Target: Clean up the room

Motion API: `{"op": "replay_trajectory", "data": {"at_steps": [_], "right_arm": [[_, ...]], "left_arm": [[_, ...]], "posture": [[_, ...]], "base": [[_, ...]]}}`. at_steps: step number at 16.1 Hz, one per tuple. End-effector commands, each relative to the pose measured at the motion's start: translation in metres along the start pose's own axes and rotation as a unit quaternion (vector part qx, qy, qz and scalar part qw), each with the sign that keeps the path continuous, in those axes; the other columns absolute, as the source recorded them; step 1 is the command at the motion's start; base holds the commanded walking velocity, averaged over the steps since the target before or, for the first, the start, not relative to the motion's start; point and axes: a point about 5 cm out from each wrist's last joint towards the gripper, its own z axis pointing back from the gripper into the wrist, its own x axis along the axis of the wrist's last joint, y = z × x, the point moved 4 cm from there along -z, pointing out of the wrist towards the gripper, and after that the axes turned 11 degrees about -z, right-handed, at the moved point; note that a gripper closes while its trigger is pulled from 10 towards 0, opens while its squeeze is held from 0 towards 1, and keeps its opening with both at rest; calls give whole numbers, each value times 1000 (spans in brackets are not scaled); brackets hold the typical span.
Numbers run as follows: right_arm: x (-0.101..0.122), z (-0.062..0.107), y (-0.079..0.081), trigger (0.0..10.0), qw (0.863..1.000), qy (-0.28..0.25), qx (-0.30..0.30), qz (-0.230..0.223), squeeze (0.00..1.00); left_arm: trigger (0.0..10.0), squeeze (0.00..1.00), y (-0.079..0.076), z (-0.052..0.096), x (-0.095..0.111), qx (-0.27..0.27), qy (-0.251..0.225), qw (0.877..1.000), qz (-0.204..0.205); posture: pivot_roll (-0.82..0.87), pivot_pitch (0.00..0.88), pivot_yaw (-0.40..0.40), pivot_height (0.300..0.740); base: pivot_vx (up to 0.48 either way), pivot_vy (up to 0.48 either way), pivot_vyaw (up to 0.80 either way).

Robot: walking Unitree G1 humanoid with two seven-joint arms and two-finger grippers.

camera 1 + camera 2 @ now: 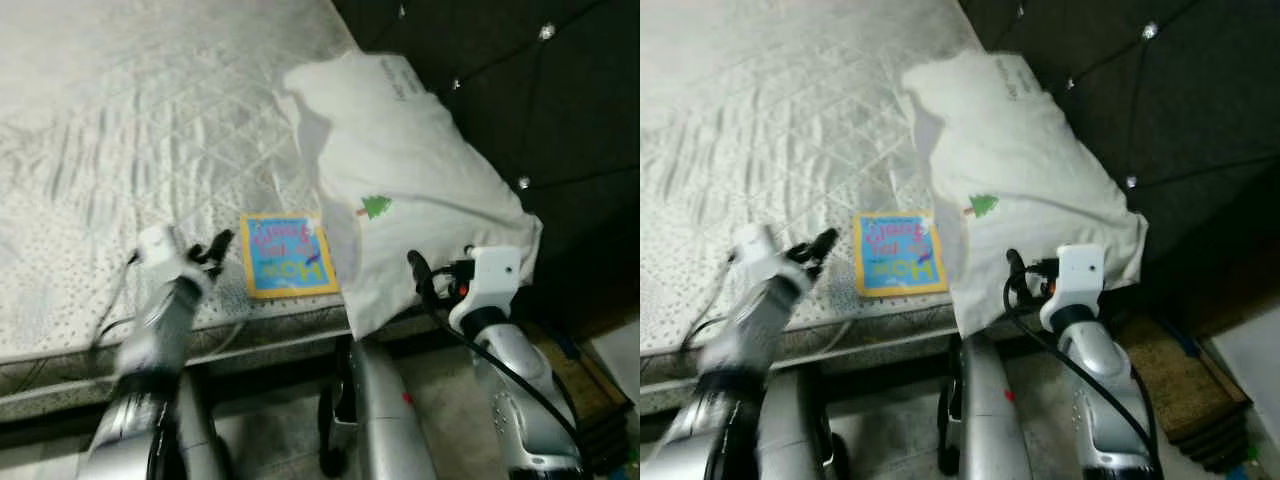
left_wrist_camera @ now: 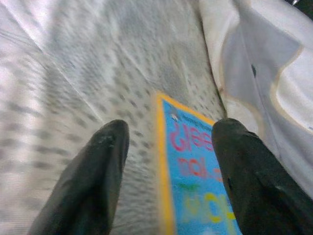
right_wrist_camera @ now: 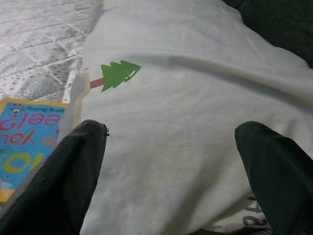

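The left gripper (image 1: 208,250) hung spread wide and empty just beside the square blue picture book with a yellow border (image 1: 287,256), lined up on its near edge, probably to pick it up, though blur hid any contact. The right gripper (image 3: 171,161) gaped equally empty over the white pillow with a small green tree print (image 1: 405,180). The book lay flat near the edge of the quilted grey-white mattress (image 1: 120,120), one side tucked against the pillow.
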Motion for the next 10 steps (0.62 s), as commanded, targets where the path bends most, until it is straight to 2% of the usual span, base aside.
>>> {"op": "replay_trajectory", "data": {"at_steps": [1, 2, 3, 4, 6, 8, 9, 10], "right_arm": [[-4, 0, -2, 10000, 1000, 2, -7, -5, 0], [-6, -1, -1, 10000, 1000, 3, -6, -6, 0], [-7, -5, 5, 10000, 1000, 2, 1, -12, 0], [-5, -9, 11, 10000, 1000, -4, 10, -11, 0], [0, -13, 14, 10000, 999, -16, 23, -28, 0], [5, -17, 15, 10000, 999, -25, 33, -35, 0], [7, -19, 16, 10000, 998, -28, 36, -36, 0], [9, -23, 17, 10000, 998, -35, 36, -40, 0]], "left_arm": [[10000, 1000, 0, 15, 11, -5, -32, 998, -55], [10000, 1000, 4, 24, 13, 1, -42, 996, -77], [10000, 1000, 6, 39, 22, 9, -70, 990, -123], [10000, 1000, 2, 53, 34, 9, -98, 978, -182], [10000, 1000, 14, 61, 43, 54, -111, 972, -202], [10000, 1000, 14, 63, 40, 60, -93, 969, -222], [10000, 0, 8, 63, 40, 46, -95, 967, -233], [10000, 0, -1, 61, 42, 31, -99, 961, -255]], "posture": [[-55, 103, -62, 563], [-55, 103, -62, 563], [-39, 97, -49, 563], [-35, 95, -46, 563], [-18, 93, -45, 563], [-15, 86, -44, 568], [-13, 81, -43, 578], [-10, 70, -38, 593]], "base": [[0, 0, 0], [0, 0, 0], [0, 0, 0], [0, 0, 0], [0, 0, 0], [0, 0, 0], [0, 0, 0], [0, 0, 0]]}}
